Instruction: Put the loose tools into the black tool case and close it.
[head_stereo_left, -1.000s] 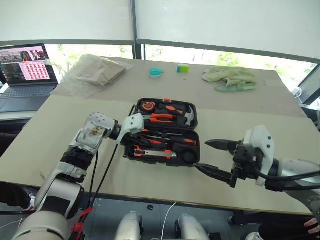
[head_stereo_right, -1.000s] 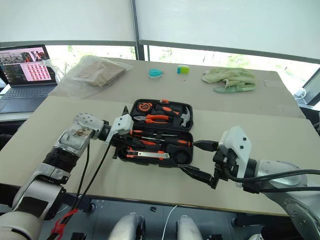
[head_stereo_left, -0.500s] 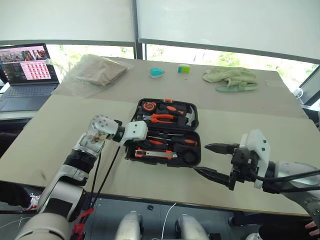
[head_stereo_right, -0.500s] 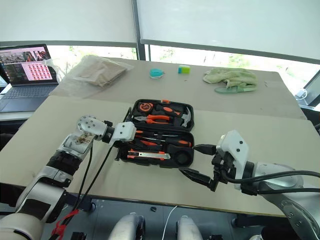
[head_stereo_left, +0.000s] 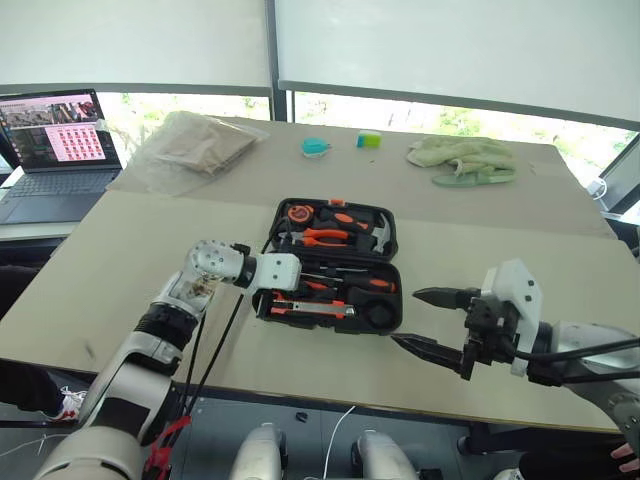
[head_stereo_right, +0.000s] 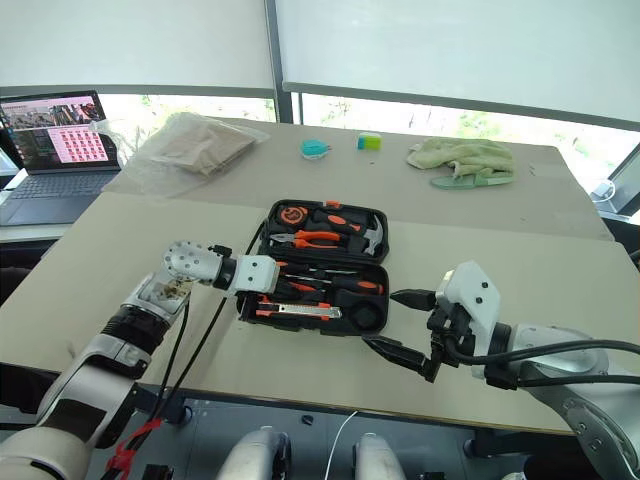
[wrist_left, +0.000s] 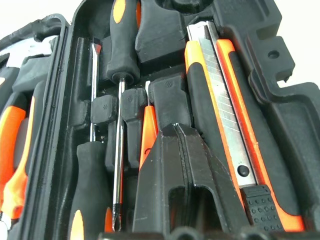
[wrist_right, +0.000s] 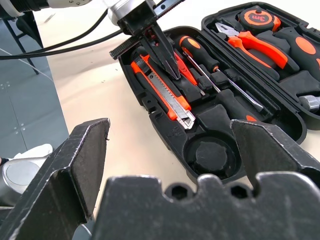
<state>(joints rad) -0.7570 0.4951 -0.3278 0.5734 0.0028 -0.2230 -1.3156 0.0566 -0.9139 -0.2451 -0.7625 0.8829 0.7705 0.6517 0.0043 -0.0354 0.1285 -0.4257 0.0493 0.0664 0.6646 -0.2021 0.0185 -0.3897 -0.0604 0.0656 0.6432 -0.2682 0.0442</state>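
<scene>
Inside moulded blk plastic case (head_stereo_left: 330, 268), L fingers (wrist_right: 167, 62) pinched shut; R fingers (head_stereo_left: 432, 320) wide.

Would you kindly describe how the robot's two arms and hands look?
Both arms are silver-grey with black joints and white wrist housings. Each hand, left and right, has two black pointed fingers with ridged inner faces. Black cables hang from the left arm, red-tied lower down; more run along the right.

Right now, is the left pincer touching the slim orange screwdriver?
Touching: in the left wrist view the shut left pincer presses its tips on the slim orange screwdriver.
</scene>
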